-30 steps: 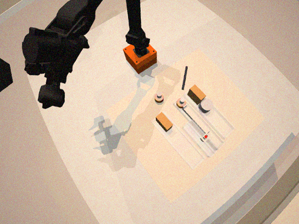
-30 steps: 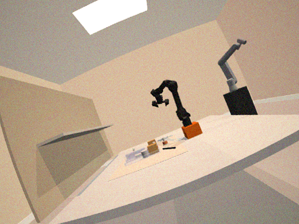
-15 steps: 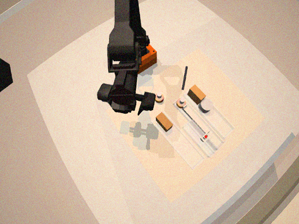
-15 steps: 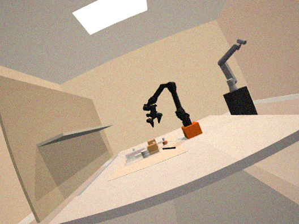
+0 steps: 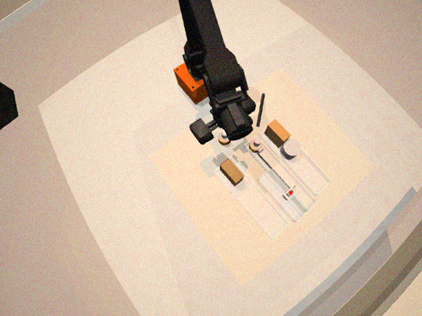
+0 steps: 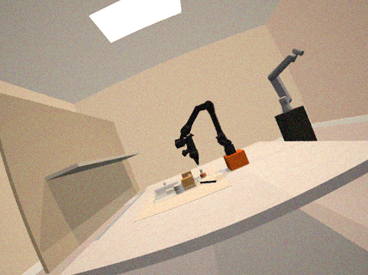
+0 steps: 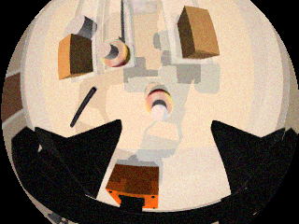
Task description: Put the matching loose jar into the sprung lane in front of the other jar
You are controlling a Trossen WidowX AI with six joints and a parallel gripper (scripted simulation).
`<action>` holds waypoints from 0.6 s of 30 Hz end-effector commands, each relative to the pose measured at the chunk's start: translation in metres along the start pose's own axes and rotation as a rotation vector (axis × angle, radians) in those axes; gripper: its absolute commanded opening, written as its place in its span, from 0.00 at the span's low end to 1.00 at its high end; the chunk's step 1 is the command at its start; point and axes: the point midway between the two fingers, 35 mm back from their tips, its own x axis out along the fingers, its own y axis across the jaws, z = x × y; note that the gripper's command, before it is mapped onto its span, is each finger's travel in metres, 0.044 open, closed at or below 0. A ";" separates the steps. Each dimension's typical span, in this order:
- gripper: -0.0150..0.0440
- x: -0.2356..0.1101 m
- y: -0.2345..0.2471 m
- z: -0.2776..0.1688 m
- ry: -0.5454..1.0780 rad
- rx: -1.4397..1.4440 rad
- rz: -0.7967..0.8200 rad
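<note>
The loose jar (image 5: 223, 138) (image 7: 159, 103) (image 6: 203, 174), small with a pink-and-tan body and a white lid, stands on the tan mat (image 5: 193, 211) in front of the lanes. The matching jar (image 5: 256, 144) (image 7: 116, 54) stands at the front of the clear middle lane (image 5: 282, 188), with a thin rod (image 5: 275, 173) running back from it to a red-marked part (image 5: 290, 192). My gripper (image 5: 235, 131) (image 6: 196, 161) (image 7: 168, 125) is open and empty. It hangs above the loose jar, pointing down, with a finger on either side of it in the wrist view.
Two brown boxes (image 5: 231, 172) (image 5: 277, 132) (image 7: 198, 32) (image 7: 75, 56) and a grey cylinder (image 5: 290, 149) (image 7: 88, 25) sit in the side lanes. A dark stick (image 5: 260, 109) (image 7: 82, 106) lies on the mat. The arm's orange base (image 5: 189, 85) (image 7: 133, 183) is behind the gripper.
</note>
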 end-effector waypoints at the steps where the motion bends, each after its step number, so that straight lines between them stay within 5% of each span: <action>1: 1.00 0.002 0.007 -0.003 0.015 -0.025 0.012; 5: 1.00 0.034 0.007 -0.004 0.015 -0.025 0.012; 18: 1.00 0.052 0.009 -0.004 0.015 -0.025 0.013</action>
